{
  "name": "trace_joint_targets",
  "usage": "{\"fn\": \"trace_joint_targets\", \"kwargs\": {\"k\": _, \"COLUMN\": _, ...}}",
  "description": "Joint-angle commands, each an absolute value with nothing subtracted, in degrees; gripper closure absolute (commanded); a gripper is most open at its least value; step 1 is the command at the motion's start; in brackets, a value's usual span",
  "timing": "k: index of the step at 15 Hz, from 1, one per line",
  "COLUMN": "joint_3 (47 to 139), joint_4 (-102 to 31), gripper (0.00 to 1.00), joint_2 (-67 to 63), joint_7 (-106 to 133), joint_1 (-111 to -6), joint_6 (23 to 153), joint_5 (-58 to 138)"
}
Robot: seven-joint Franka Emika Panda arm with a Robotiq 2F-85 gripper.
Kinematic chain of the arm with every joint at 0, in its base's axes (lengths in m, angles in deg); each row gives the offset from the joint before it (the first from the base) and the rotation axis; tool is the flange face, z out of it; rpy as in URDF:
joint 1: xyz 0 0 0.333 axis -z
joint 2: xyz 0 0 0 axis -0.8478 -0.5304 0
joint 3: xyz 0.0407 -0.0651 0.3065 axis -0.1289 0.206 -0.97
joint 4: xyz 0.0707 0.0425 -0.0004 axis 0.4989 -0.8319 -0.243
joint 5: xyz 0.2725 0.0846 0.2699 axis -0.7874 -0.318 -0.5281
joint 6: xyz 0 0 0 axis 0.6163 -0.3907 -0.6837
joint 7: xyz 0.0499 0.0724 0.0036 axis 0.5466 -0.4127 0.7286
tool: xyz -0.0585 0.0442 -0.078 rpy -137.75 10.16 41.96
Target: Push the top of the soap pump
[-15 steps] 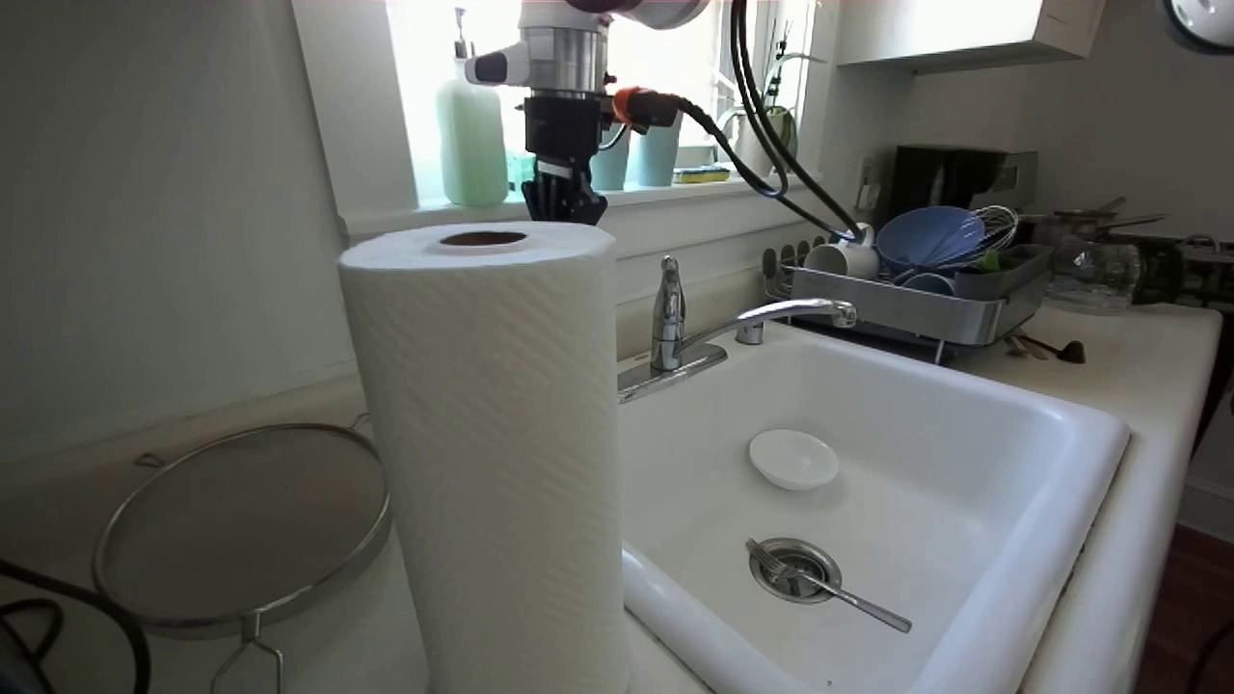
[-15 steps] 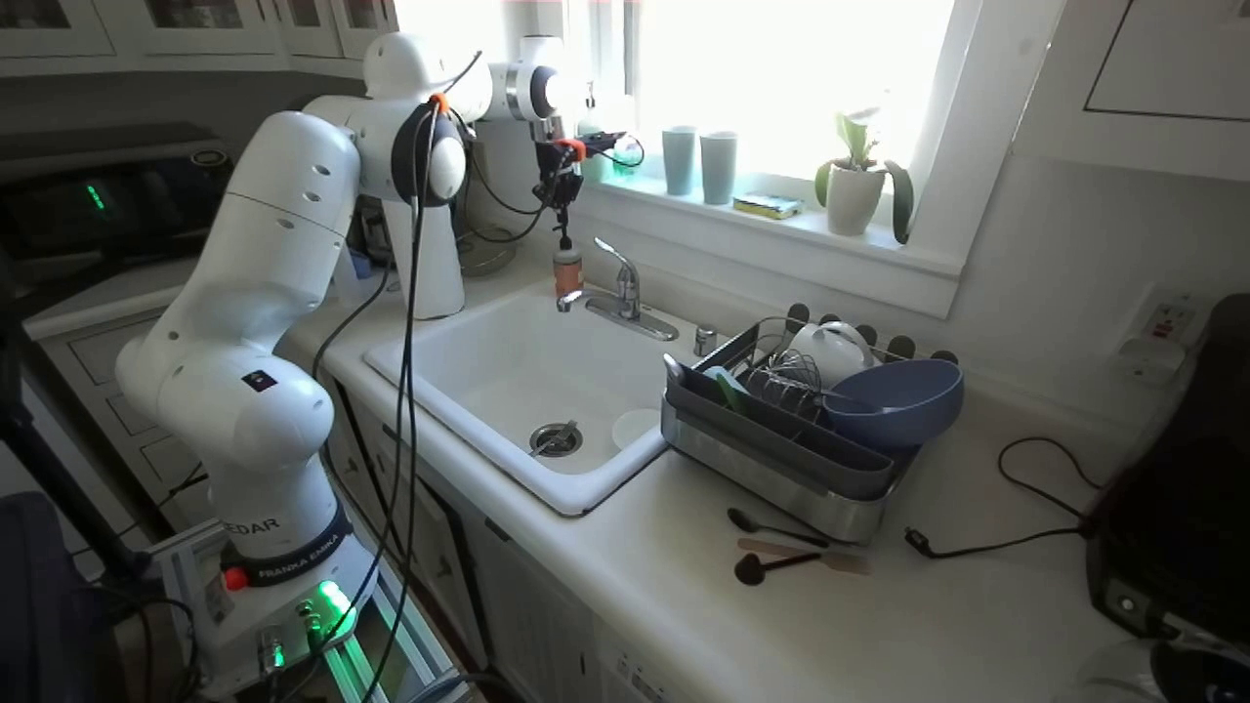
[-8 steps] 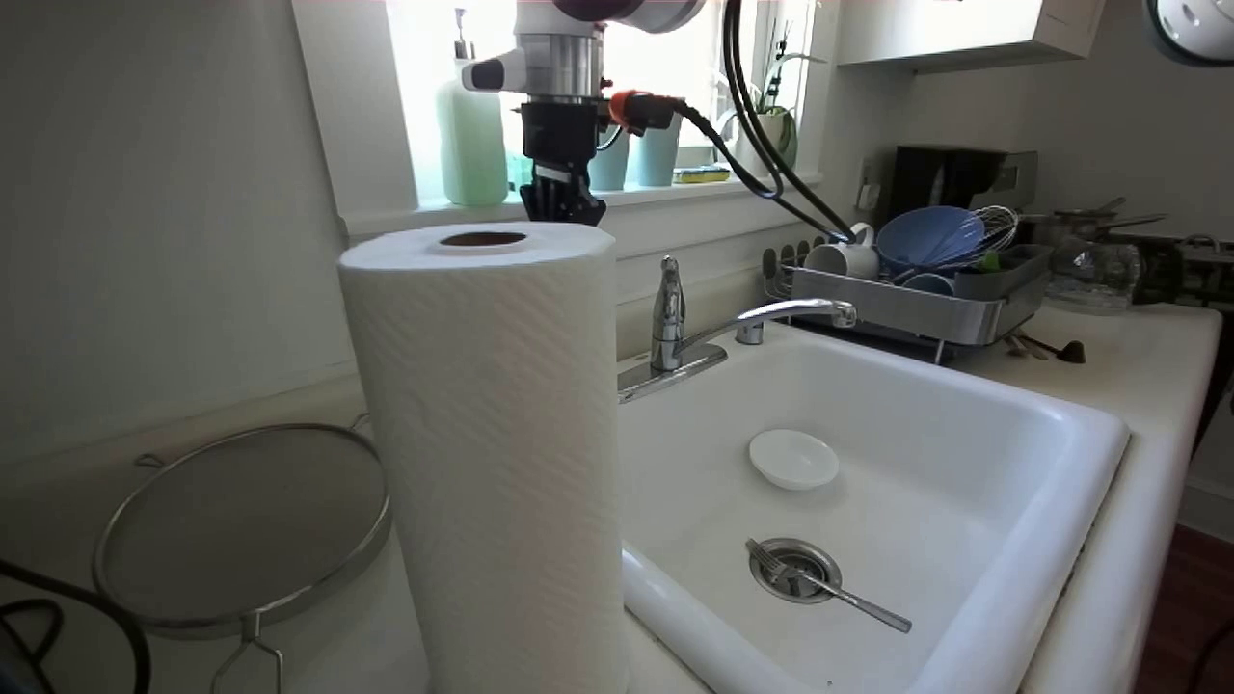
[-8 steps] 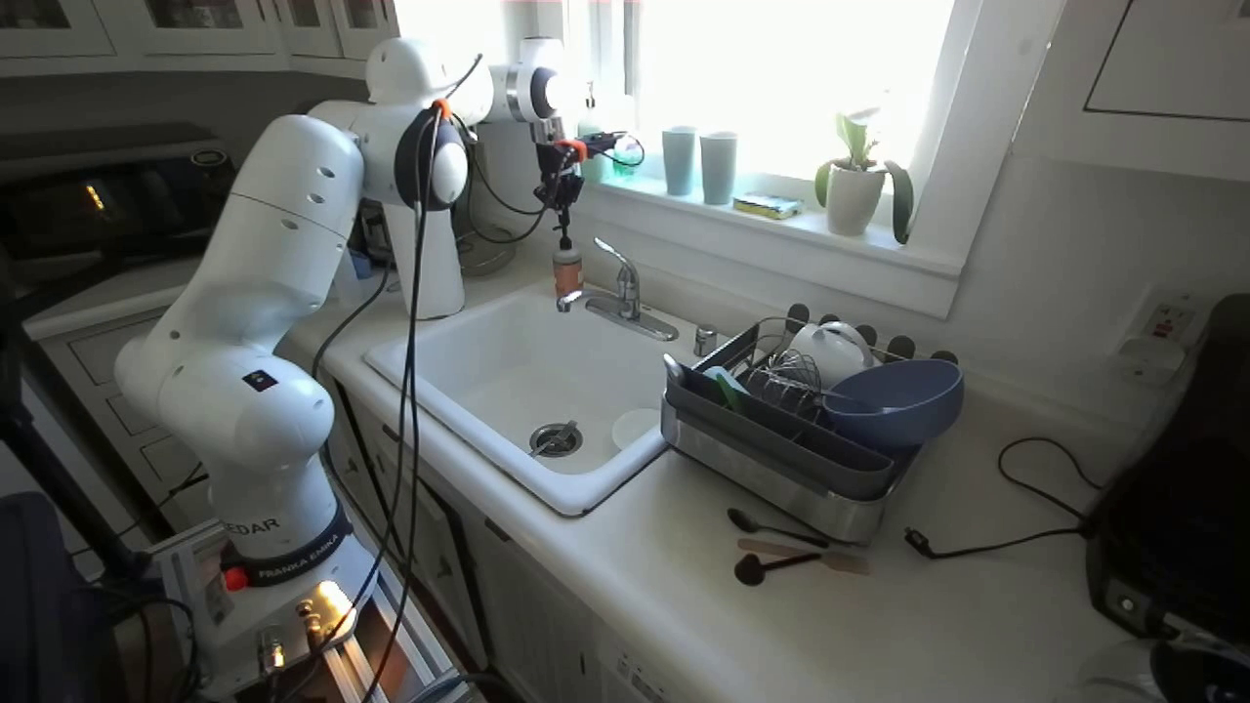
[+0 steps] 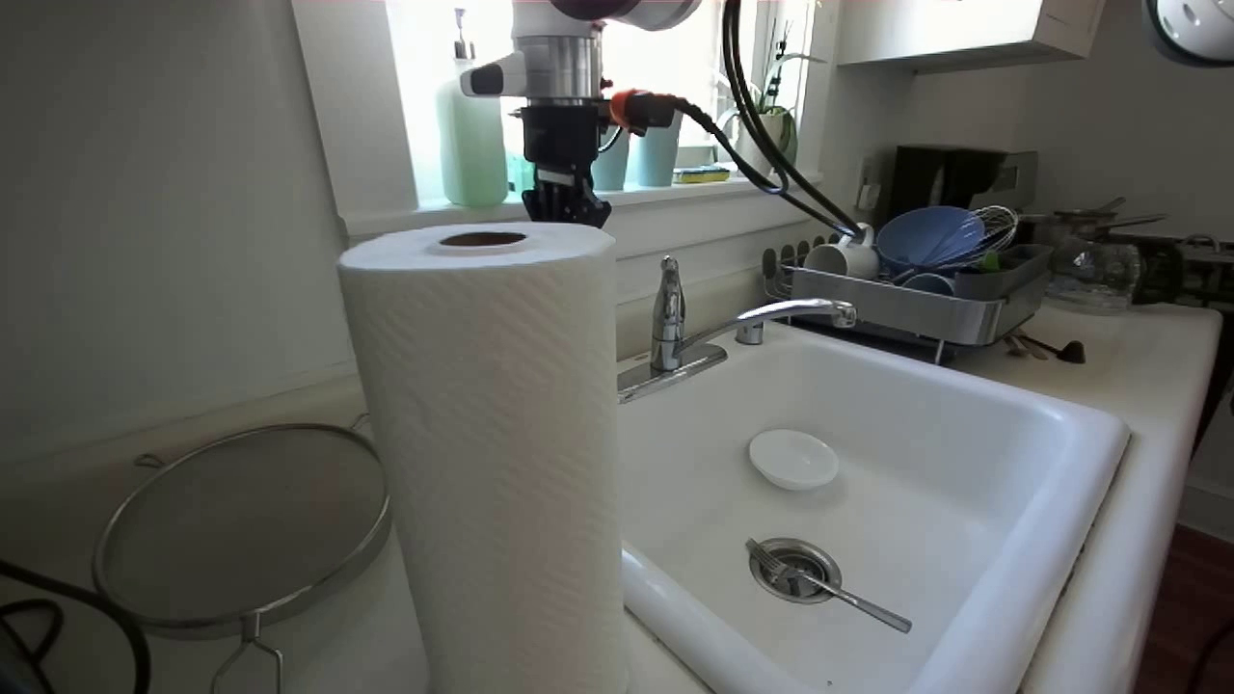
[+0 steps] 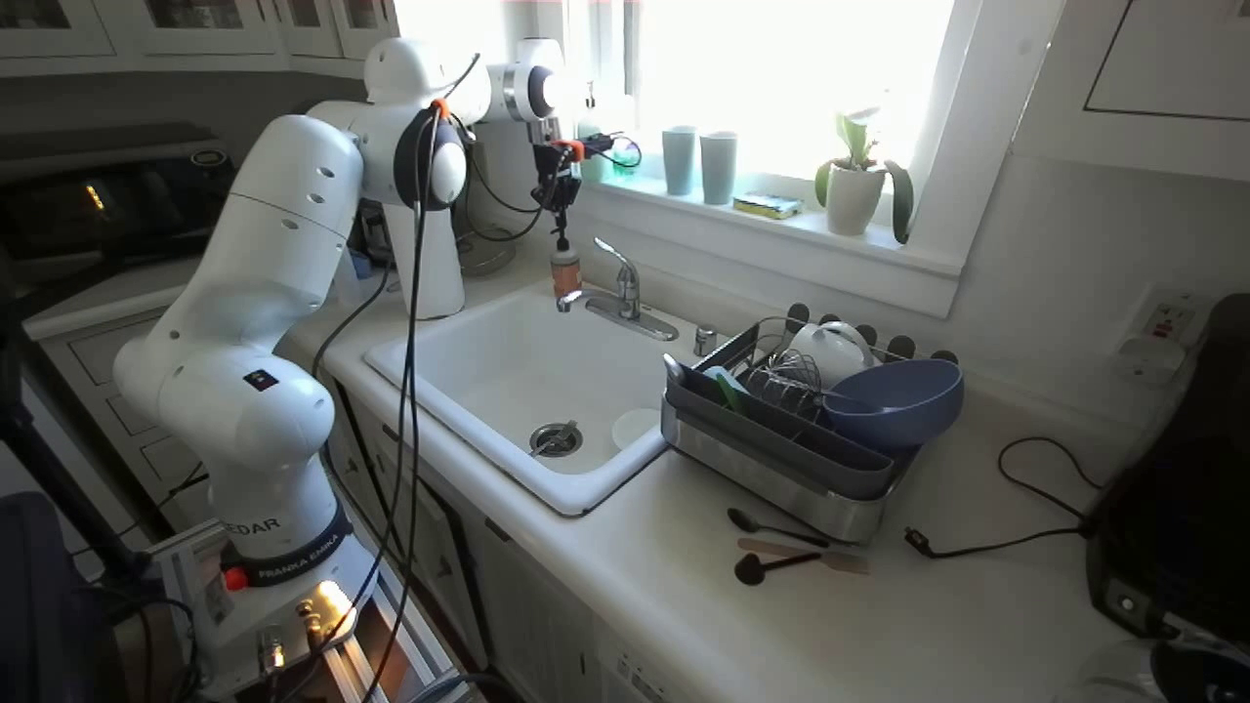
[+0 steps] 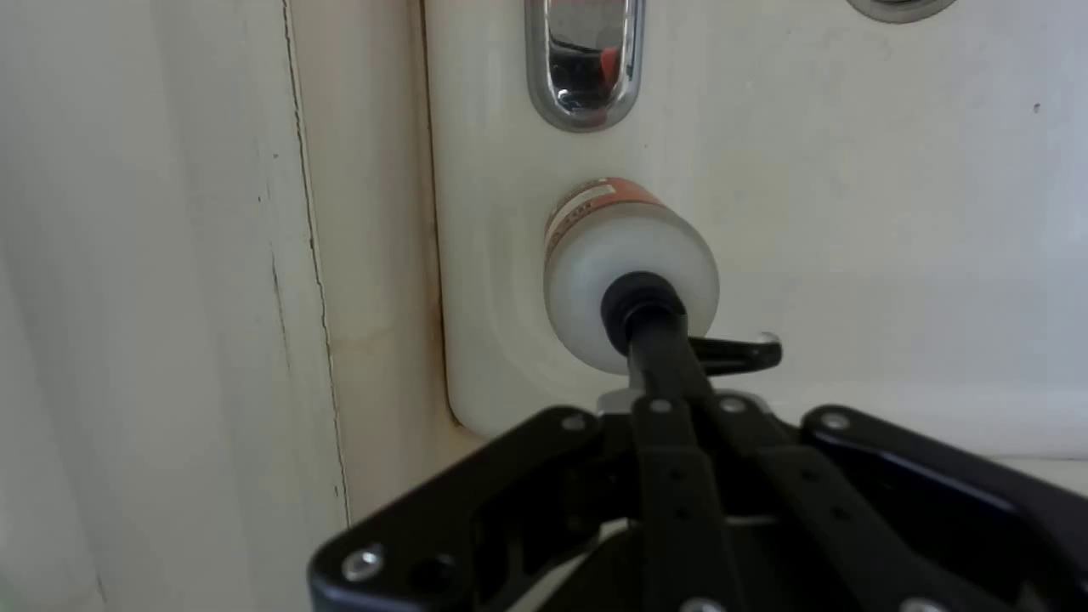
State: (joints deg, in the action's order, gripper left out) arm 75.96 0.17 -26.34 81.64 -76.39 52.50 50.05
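Note:
The soap pump (image 6: 566, 276) under my gripper is a whitish bottle with an orange label and a black pump head. It stands on the sink's back ledge beside the faucet. In the wrist view, its pale shoulder (image 7: 586, 280), black collar and black nozzle (image 7: 738, 355) show. My gripper (image 7: 659, 340) points down with its fingers together over the pump head and hides its top; whether they touch it is hard to tell. My gripper also shows in an exterior view (image 6: 561, 227). A taller pale-green pump bottle (image 5: 472, 145) stands on the windowsill, apart from my gripper.
A paper towel roll (image 5: 492, 463) hides my fingertips and the orange-labelled bottle in an exterior view. The faucet (image 6: 627, 293) is close beside the bottle. Two teal cups (image 6: 718, 166) stand on the sill. A dish rack (image 6: 781, 459) stands right of the sink (image 6: 547, 488).
The arm has sunk slightly. My gripper and the bottle's top have shifted very slightly left in an exterior view. The light on the arm's base has changed from green to orange.

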Motion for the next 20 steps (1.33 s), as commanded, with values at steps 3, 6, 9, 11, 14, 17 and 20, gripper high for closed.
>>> {"fn": "trace_joint_targets", "kwargs": {"k": 3, "joint_3": 76.50, "joint_4": -1.74, "gripper": 1.00, "joint_2": -27.85, "joint_7": 82.75, "joint_1": -76.73, "joint_6": 53.45, "joint_5": 51.44}}
{"fn": "trace_joint_targets", "kwargs": {"k": 6, "joint_3": 76.56, "joint_4": -2.74, "gripper": 1.00, "joint_2": -28.13, "joint_7": 82.42, "joint_1": -76.53, "joint_6": 55.09, "joint_5": 51.34}}
{"fn": "trace_joint_targets", "kwargs": {"k": 9, "joint_3": 76.65, "joint_4": -3.31, "gripper": 1.00, "joint_2": -28.50, "joint_7": 82.33, "joint_1": -76.47, "joint_6": 56.21, "joint_5": 51.31}}
{"fn": "trace_joint_targets", "kwargs": {"k": 11, "joint_3": 76.67, "joint_4": -3.33, "gripper": 1.00, "joint_2": -28.62, "joint_7": 82.16, "joint_1": -76.46, "joint_6": 56.46, "joint_5": 51.20}}
{"fn": "trace_joint_targets", "kwargs": {"k": 14, "joint_3": 76.70, "joint_4": -2.96, "gripper": 1.00, "joint_2": -28.58, "joint_7": 82.15, "joint_1": -76.56, "joint_6": 55.93, "joint_5": 51.26}}
{"fn": "trace_joint_targets", "kwargs": {"k": 17, "joint_3": 76.66, "joint_4": -2.35, "gripper": 1.00, "joint_2": -28.41, "joint_7": 82.00, "joint_1": -76.75, "joint_6": 55.28, "joint_5": 51.22}}
{"fn": "trace_joint_targets", "kwargs": {"k": 20, "joint_3": 76.59, "joint_4": -1.55, "gripper": 1.00, "joint_2": -28.29, "joint_7": 82.06, "joint_1": -76.93, "joint_6": 54.63, "joint_5": 51.20}}
